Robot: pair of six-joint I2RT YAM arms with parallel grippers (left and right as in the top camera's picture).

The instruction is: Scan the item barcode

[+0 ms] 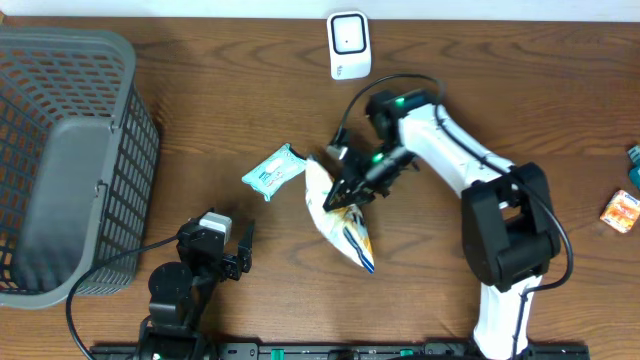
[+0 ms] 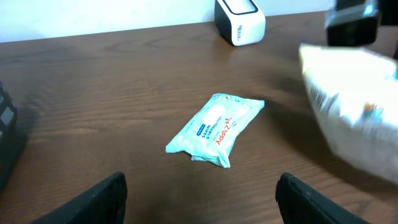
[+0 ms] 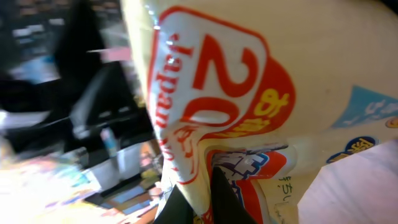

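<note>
Overhead, we saw the right arm (image 1: 455, 160) reach in from the right to the middle of the wooden tabletop (image 1: 200, 60). The right jaws were closed on a white and yellow snack bag (image 1: 345, 232), pinching its upper edge. The bag hung down and toward the front edge of the tabletop, and we could not tell whether its lower end touched the wood. The white scanner (image 1: 349, 45) stood at the far edge, well apart from the bag. A teal wipes pack (image 1: 272, 172) lay flat just left of the bag. A grey basket (image 1: 120, 110) filled the left side, and a small orange packet (image 1: 622, 211) lay by the right edge.

In the left wrist view, the left jaws stood open and empty, low over the tabletop, with one dark finger (image 2: 102, 200) at each lower corner of the frame. The wipes pack (image 2: 214, 129) lay ahead of them. The bag (image 2: 354, 109) showed blurred at the right, with fine dark stripes near its edge.

In the right wrist view, the bag (image 3: 249, 81) filled the middle and right of the frame with a red label, and its crumpled edge was clamped between the dark fingers (image 3: 227, 202).
</note>
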